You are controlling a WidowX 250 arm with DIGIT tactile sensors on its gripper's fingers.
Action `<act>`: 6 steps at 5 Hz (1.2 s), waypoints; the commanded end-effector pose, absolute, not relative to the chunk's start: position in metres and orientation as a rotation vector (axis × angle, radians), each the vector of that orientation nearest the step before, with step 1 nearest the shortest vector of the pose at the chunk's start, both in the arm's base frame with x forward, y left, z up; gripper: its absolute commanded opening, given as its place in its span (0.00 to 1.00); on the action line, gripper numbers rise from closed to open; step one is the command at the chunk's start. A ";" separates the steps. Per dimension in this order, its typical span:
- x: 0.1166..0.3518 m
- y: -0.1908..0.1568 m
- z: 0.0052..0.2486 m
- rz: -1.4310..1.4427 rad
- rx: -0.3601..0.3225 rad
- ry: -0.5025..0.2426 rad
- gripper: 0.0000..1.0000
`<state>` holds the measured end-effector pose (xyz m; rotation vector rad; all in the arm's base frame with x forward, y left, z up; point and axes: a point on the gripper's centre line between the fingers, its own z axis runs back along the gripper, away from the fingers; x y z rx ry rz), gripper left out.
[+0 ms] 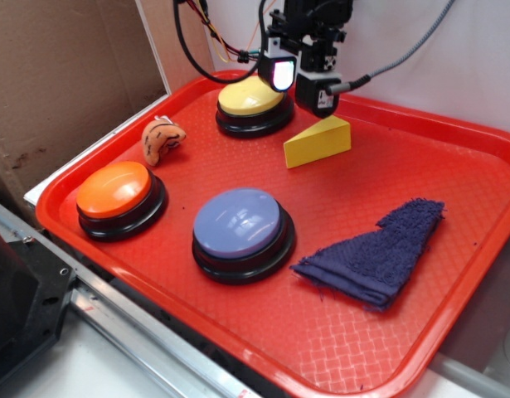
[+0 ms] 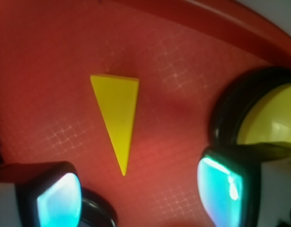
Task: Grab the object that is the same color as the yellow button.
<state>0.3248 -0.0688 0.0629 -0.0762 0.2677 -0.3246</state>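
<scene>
The object, a solid yellow wedge (image 1: 318, 143), lies flat on the red tray (image 1: 454, 274) just right of the yellow button (image 1: 250, 98), which has a pale yellow dome on a black base. My gripper (image 1: 300, 87) hangs open above the tray, between the button and the wedge's rear end, and touches neither. In the wrist view the wedge (image 2: 116, 113) points its narrow tip toward the gap of my gripper (image 2: 138, 196). Its tip stops short of the two glowing fingertips (image 2: 57, 201). The yellow button (image 2: 268, 118) shows at the right edge. Nothing is between the fingers.
An orange-topped button (image 1: 115, 189) sits at the tray's left and a lavender-blue-topped button (image 1: 238, 222) at front centre. A small orange striped plush toy (image 1: 162, 138) lies behind the orange button. A folded dark blue towel (image 1: 379, 253) lies front right. Cardboard stands at the left.
</scene>
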 end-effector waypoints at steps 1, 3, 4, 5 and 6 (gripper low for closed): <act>0.329 -0.080 0.053 -0.367 -0.052 0.267 1.00; 0.332 -0.084 0.045 -0.387 -0.044 0.298 1.00; 0.334 -0.085 0.040 -0.410 -0.069 0.291 0.00; 0.333 -0.084 0.040 -0.399 -0.057 0.305 0.00; 0.333 -0.083 0.041 -0.389 -0.041 0.302 0.00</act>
